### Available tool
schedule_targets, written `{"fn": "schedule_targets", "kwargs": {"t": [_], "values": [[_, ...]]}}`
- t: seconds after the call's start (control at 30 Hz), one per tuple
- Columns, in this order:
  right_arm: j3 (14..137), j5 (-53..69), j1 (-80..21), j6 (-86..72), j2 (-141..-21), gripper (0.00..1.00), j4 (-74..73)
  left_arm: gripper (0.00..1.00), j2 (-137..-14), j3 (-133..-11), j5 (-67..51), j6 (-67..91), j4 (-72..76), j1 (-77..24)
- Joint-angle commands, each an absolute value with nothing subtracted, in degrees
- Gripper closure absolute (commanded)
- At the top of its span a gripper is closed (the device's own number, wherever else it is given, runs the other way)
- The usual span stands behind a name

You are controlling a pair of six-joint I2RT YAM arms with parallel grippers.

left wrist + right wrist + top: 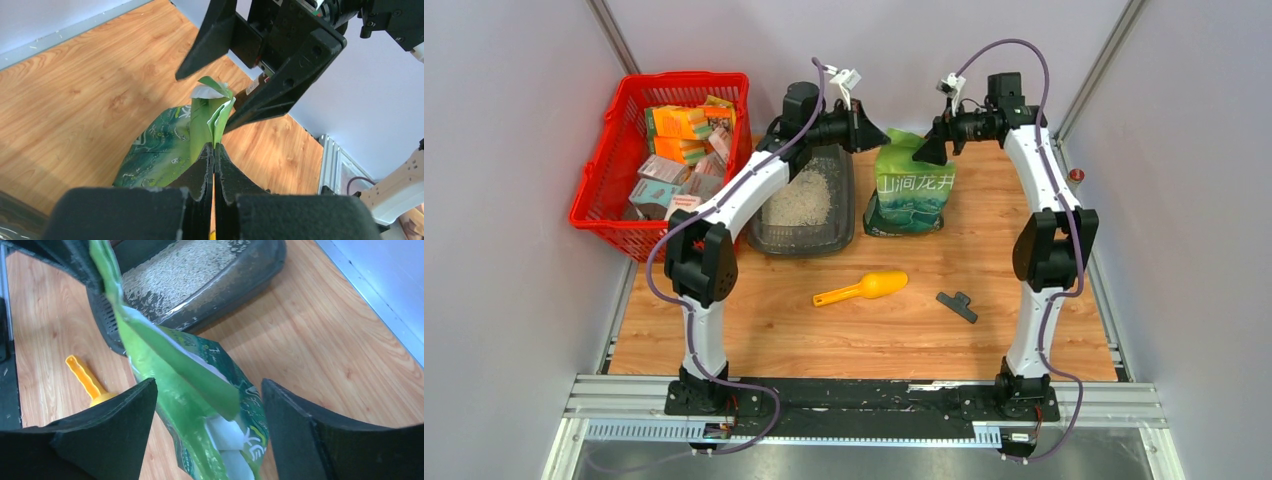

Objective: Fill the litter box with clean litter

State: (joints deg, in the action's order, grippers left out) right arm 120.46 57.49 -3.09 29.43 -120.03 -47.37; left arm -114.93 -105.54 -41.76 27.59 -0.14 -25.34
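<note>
Top view, with clock directions taken from the centre of the wooden table (824,340). The dark grey litter box (799,246) lies at 10 o'clock, its long axis running toward 12. A layer of pale clean litter (802,200) covers the middle of its floor, and dark floor shows around the edges. Touching its 9 o'clock side is a red mesh basket (599,185) holding cartons. A green printed litter bag (911,190) stands at 1 o'clock, just beside the box. The left gripper (214,150) reaches over the box, its jaws pressed fully together on the folded top edge of the bag. The right gripper (207,385) meets the bag from 3 o'clock. Its jaws stand wide apart, one on each side of the bag's upper part, and grip nothing. A yellow scoop (864,289) lies at 6 o'clock, and a black clip (957,305) lies at 4 o'clock. Both are well apart from the bag.
</note>
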Motion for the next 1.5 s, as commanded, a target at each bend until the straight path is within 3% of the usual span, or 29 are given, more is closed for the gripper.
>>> {"fn": "schedule_targets", "kwargs": {"t": [0.0,0.2,0.23,0.27,0.33,0.37,0.5,0.67,0.93,1.2,1.47], "values": [[123.23,60.21,-4.57,38.39,-118.48,0.31,-52.99,1.0,-109.51,-106.35,-43.33,24.44,2.29,-24.87],[118.83,54.6,-6.41,40.52,-113.74,0.7,-49.49,0.97,-108.81,-106.88,-45.44,17.16,-1.48,-24.17],[118.22,53.88,-6.68,41.65,-112.77,0.75,-47.74,0.89,-108.46,-106.88,-45.96,14.7,-2.54,-24.17],[116.56,53.44,-7.11,42.01,-110.68,0.89,-46.68,0.73,-108.11,-107.05,-46.84,8.5,-3.94,-24.17],[114.79,50.98,-7.91,43.93,-108.38,0.97,-43.61,0.59,-106.88,-107.66,-47.37,1.96,-8.07,-24.17],[112.61,50.63,-8.78,44.99,-106.11,1.0,-42.81,0.46,-106.44,-107.93,-48.42,-4.68,-9.22,-24.26],[108.38,48.7,-11.33,48.6,-101.35,1.0,-40.43,0.36,-105.38,-110.21,-48.95,-18.61,-16.06,-24.96],[107.4,48.52,-13.18,48.69,-99.23,1.0,-39.38,0.32,-106.96,-114.08,-48.96,-29.86,-20.47,-27.24],[108.46,47.9,-13.27,44.39,-98.79,1.0,-37.27,0.34,-108.55,-114.88,-49.4,-34.62,-23.9,-31.37],[107.93,48.43,-13.45,43.59,-97.38,1.0,-37.26,0.36,-108.63,-110.04,-40.17,-36.47,-15.04,-32.7],[105.21,48.17,-13.71,45.88,-94.75,1.0,-38.58,0.41,-110.47,-110.57,-36.65,-37.18,-15.64,-32.78]]}}
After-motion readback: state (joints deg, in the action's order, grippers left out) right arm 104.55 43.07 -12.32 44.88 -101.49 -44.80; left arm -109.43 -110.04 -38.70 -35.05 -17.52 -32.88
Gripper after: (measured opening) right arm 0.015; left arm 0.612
